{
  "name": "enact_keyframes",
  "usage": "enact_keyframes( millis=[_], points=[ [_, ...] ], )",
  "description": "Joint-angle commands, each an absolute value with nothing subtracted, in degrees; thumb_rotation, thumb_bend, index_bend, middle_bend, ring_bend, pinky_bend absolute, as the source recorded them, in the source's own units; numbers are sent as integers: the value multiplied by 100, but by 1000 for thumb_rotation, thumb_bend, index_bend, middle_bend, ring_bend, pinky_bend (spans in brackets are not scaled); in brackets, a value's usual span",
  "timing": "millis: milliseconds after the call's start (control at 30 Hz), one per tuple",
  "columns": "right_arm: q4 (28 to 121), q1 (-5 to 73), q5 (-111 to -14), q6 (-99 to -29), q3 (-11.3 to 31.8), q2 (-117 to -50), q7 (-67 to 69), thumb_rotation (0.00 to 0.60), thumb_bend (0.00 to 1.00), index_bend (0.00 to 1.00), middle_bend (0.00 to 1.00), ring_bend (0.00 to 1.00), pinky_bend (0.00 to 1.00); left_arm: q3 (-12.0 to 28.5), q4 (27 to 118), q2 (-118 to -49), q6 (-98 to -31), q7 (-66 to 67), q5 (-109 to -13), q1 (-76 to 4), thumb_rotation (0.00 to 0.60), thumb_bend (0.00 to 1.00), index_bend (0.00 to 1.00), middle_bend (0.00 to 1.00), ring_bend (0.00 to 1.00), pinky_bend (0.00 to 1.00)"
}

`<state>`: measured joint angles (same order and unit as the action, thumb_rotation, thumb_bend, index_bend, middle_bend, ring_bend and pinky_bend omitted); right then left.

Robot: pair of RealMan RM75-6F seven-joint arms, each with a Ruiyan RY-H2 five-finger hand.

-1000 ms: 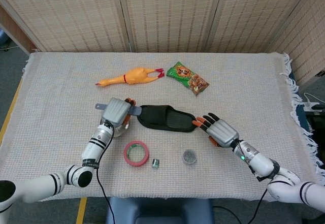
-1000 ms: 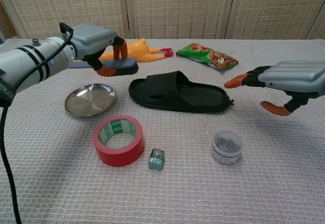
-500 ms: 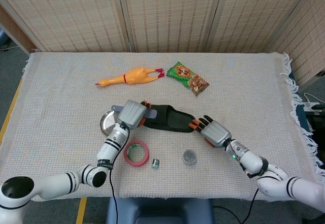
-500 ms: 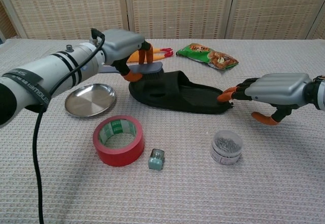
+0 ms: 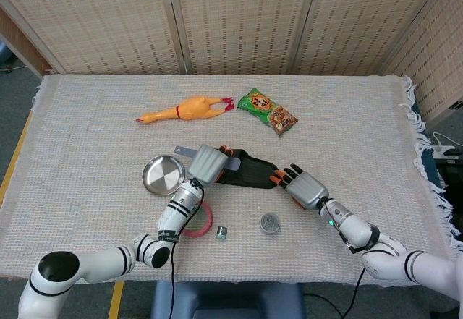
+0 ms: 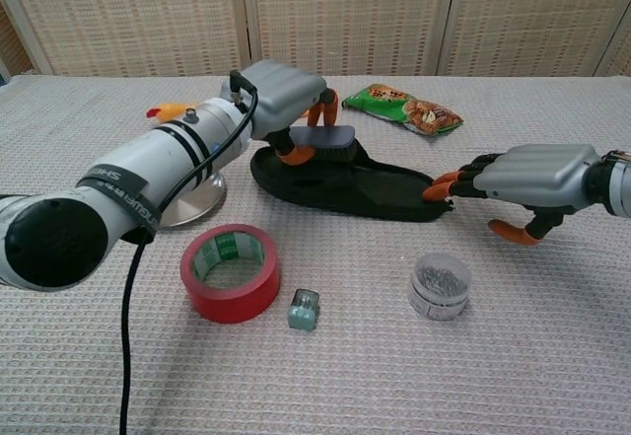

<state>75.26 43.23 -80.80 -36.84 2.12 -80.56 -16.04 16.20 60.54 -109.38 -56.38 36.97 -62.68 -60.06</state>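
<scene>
My left hand [image 5: 207, 164] [image 6: 286, 87] grips a brush [image 6: 323, 139] with a grey-blue handle [image 5: 182, 150] and dark bristles. It holds the bristles down on the left end of a black slipper [image 5: 255, 169] [image 6: 360, 191] lying mid-table. My right hand [image 5: 305, 189] [image 6: 532, 176] is at the slipper's right end. Its orange fingertips [image 6: 440, 185] touch the rim, its thumb hangs apart below, and it holds nothing.
A steel dish [image 5: 163, 174] [image 6: 195, 206] lies left of the slipper. A red tape roll [image 6: 230, 271], a small green clip [image 6: 304, 310] and a clear round pin box [image 6: 439, 285] sit in front. A rubber chicken [image 5: 187, 108] and a snack packet [image 5: 268, 111] lie further back.
My left hand carried the brush rightward from over the steel dish onto the slipper. My right hand lowered onto the slipper's end and has stayed there.
</scene>
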Motion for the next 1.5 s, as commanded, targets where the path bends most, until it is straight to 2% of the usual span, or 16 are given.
enact_keyframes(
  millis=[33,433,600,933,1500],
  points=[
    [7560,4334,-8074,-3711,192,-8035,-1600,600,594,14,0,0,0,1529,5763,-11066,-5673,3704,-6376,-6025,600,410,564,590,762,1000],
    [7547,4365,-8008,-3772,88,-7998,-1595,600,595,14,0,0,0,1580,5219,-11176,-5401,3465,-6314,-6024,600,409,564,591,762,1000],
    [7525,4384,-7978,-3775,54,-7999,-1616,600,596,14,0,0,0,1713,5609,-11077,-5024,3098,-6061,-5976,600,408,564,590,763,1000],
    [7527,4400,-7885,-3780,10,-7986,-1643,600,596,14,0,0,0,1652,6278,-10994,-5257,3026,-6315,-5981,600,408,564,592,762,1000],
    [7586,4432,-7867,-3847,-34,-7899,-1633,600,596,14,0,0,0,1763,5627,-10914,-5059,2828,-6034,-5912,600,406,570,600,762,1000]
  ],
)
